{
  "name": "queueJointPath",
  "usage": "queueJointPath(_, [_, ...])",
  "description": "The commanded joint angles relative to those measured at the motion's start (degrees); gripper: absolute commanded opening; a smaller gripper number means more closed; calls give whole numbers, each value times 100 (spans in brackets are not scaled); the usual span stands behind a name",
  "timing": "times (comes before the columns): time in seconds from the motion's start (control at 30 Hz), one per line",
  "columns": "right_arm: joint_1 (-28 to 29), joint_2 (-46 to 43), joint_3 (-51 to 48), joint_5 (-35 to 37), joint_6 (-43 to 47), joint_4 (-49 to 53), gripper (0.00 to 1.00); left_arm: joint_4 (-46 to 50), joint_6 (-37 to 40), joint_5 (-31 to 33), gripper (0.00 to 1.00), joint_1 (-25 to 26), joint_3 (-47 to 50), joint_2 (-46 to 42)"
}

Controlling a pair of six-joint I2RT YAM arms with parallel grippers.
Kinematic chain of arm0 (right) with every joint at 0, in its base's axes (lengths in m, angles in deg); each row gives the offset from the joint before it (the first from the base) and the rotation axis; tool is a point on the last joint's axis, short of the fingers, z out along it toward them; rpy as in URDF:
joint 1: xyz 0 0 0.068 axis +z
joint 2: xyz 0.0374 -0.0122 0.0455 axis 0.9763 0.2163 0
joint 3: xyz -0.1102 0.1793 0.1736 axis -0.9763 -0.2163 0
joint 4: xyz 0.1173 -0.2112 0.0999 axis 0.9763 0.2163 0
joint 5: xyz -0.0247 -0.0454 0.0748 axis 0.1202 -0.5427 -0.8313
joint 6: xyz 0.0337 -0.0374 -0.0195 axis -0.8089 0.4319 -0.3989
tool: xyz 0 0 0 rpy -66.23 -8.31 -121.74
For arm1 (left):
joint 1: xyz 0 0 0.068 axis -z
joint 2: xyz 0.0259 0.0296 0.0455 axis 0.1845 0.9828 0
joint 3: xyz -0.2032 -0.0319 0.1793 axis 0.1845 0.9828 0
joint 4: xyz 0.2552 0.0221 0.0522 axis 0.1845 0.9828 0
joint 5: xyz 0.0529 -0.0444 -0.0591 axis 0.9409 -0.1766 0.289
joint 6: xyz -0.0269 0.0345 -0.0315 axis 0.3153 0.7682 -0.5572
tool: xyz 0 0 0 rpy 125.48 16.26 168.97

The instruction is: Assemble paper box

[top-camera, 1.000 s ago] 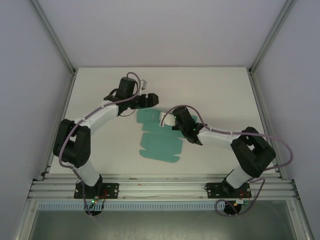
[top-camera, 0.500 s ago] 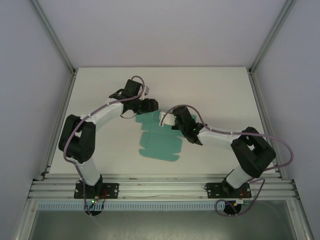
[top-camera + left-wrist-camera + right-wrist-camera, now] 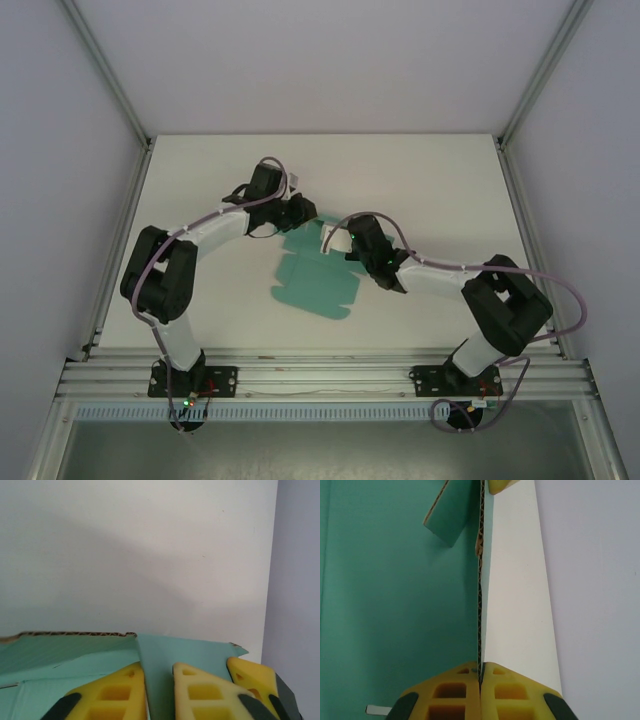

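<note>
Your white table [image 3: 420,170] carries the paper box [image 3: 315,285] near its middle, between the two arms. As a container it is not yet formed. You have a flat die-cut sheet lying teal face up, with one panel raised along its 1 o'clock edge, so it has no closed walls and no cavity.

In the top view the sheet is teal-green, with a stepped outline of notches and small tabs. Its long side runs from 12 to 6 o'clock and it lies slightly askew.

In the right wrist view the paper box [image 3: 395,605] shows a broad teal face on the left. The raised panel stands upright and edge-on up the centre, with brown corrugated fluting along its cut edge and a pale teal reverse facing the table [image 3: 595,580]. A smaller flap at 12 o'clock leans away to the left.

In the left wrist view the paper box [image 3: 65,650] shows a fluted far edge and a fold line beside it, against the table [image 3: 125,555].

Your right gripper [image 3: 335,238] [image 3: 480,672] sits at the sheet's 1 o'clock corner, its yellow fingers pressed together on the upright panel.

Your left gripper [image 3: 300,212] [image 3: 159,667] sits at the 12 o'clock edge. Its fingers are close together with a narrow strip of teal card showing between them, and you cannot tell whether they actually pinch it.
</note>
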Motion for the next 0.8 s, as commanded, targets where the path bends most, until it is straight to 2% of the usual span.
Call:
queueJointPath(0.0, [123,-241,-85,-231,-84,-285,0,-659,-315,-267,14,82,143,33])
queueJointPath(0.1, [123,-290,-124,-246,-163,-272,0,-928,-508,-298,11,85,317,-40])
queueJointPath(0.27, [127,-351,-174,-182,-227,-262,0,-814,-406,-191,13,83,353,-181])
queueJointPath(0.33, [118,-365,-181,-145,-232,-263,0,-478,-125,7,38,77,289,-273])
queueJointPath(0.47, [122,-400,-206,-23,-293,-268,0,187,573,747,72,41,376,-654])
queueJointPath(0.53, [109,-447,-238,15,-353,-243,0,475,950,1354,86,-29,565,-927])
queueJointPath(0.63, [60,-520,-283,17,-476,-204,0,622,1178,1979,99,-290,1092,-1367])
queueJointPath(0.77, [-76,-697,-408,-83,-705,-296,0,345,1422,1896,100,-854,1942,-1800])
